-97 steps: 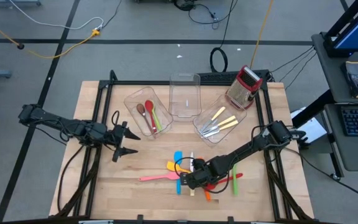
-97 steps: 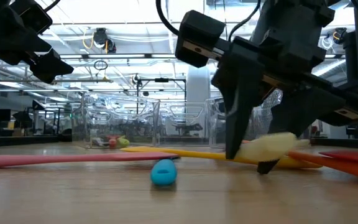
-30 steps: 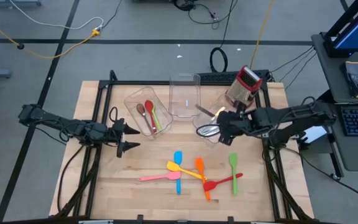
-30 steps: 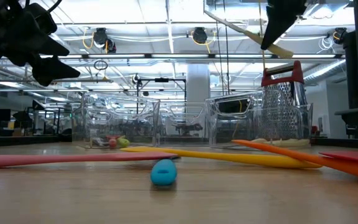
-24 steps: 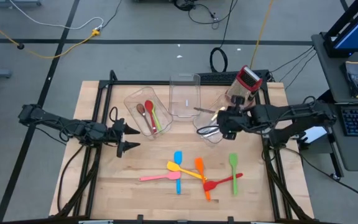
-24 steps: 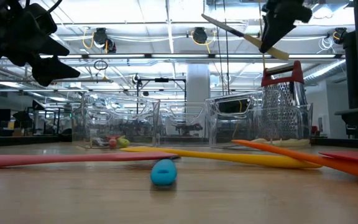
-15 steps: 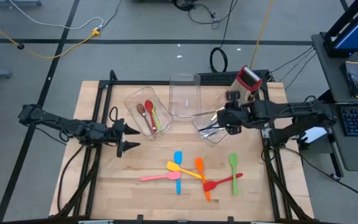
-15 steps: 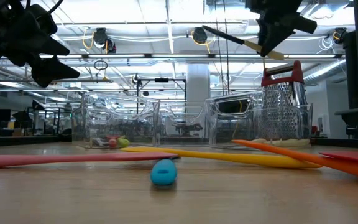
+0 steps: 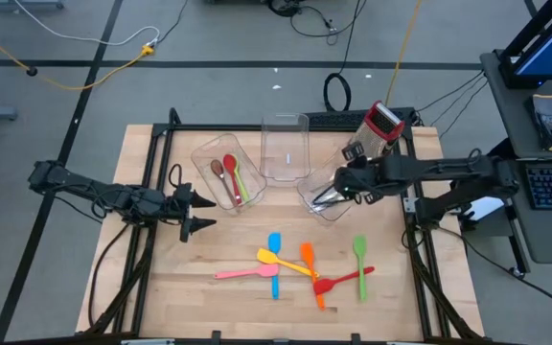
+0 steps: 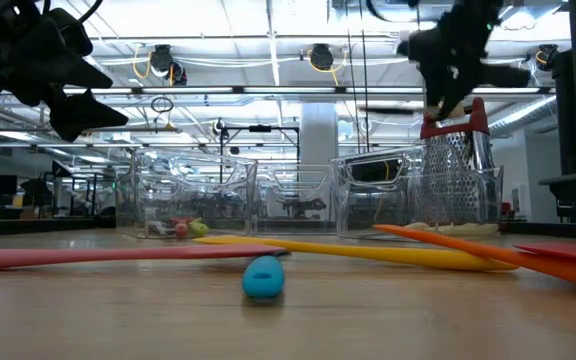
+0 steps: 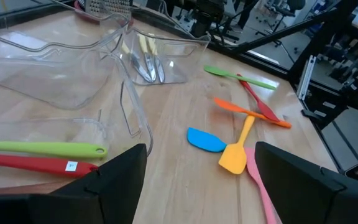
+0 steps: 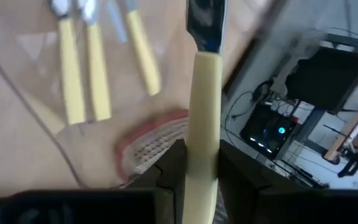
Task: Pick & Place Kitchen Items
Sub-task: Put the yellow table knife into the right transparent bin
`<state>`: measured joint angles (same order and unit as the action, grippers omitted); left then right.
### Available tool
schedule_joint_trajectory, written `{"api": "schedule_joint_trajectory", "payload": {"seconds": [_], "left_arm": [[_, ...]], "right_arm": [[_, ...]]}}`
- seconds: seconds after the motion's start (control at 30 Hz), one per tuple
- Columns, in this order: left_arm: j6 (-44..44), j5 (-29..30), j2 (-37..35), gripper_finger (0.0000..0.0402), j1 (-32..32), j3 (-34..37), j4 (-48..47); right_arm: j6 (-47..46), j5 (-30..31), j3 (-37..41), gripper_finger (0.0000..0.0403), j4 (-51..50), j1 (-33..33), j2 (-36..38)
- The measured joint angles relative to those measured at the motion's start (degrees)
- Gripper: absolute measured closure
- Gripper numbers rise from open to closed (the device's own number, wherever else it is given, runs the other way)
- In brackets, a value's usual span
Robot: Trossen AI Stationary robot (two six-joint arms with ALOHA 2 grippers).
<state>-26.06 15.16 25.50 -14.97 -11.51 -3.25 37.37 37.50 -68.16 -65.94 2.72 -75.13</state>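
My right gripper [image 9: 345,184] hangs over the right clear bin [image 9: 307,199], shut on a cream-handled metal cutlery piece [image 12: 204,93]. In the bin below lie three more cream-handled pieces [image 12: 84,74]. Blue [image 9: 275,247], yellow [image 9: 278,260], orange [image 9: 309,261], pink [image 9: 242,273], red [image 9: 345,280] and green [image 9: 359,257] spatulas lie flat on the table's near middle. Red, brown and green spoons [image 9: 231,178] lie in the left bin. My left gripper [image 9: 195,213] waits open at the table's left, above the wood. My right gripper pinches the cutlery piece's cream handle [image 12: 202,134] between its two fingers [image 12: 174,167]. The fingers lie across the handle and slant down from the table's right. The metal end [image 12: 205,25] points away past the fingertips. The piece is lifted clear above the bin.
An empty clear bin [image 9: 285,149] stands at the far middle, between the spoon bin [image 9: 209,153] and the cutlery bin. A red-and-silver box grater [image 9: 377,132] stands just behind the right bin, close to my right arm. Bare wood lies at the near left.
My right gripper has risen from the spatulas to over the right bin, shifted toward the table's far edge and rolled its wrist. The held cutlery piece has swung round with it, from pointing toward the table's far edge to pointing left over the bin, nearly level.
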Motion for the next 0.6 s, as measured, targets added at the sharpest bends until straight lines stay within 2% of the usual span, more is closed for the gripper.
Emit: {"api": "schedule_joint_trajectory", "payload": {"seconds": [0.1,0.33,0.47,0.6], "left_arm": [[0.0,0.0,-0.01,0.0096,0.01,0.0,0.0],[-0.08,0.0,0.0,0.0096,0.01,0.0,0.02],[-0.24,0.0,0.0,0.0096,0.01,0.0,0.02],[-0.22,0.0,-0.01,0.0096,0.01,0.0,0.02]], "right_arm": [[2.97,0.45,5.74,0.0339,2.8,0.51,-0.02],[11.77,5.86,16.15,0.0338,9.83,1.19,-0.04],[11.72,4.71,17.18,0.0338,11.34,2.42,-0.04],[13.04,-1.43,17.18,0.0341,13.72,3.58,-0.04]]}}
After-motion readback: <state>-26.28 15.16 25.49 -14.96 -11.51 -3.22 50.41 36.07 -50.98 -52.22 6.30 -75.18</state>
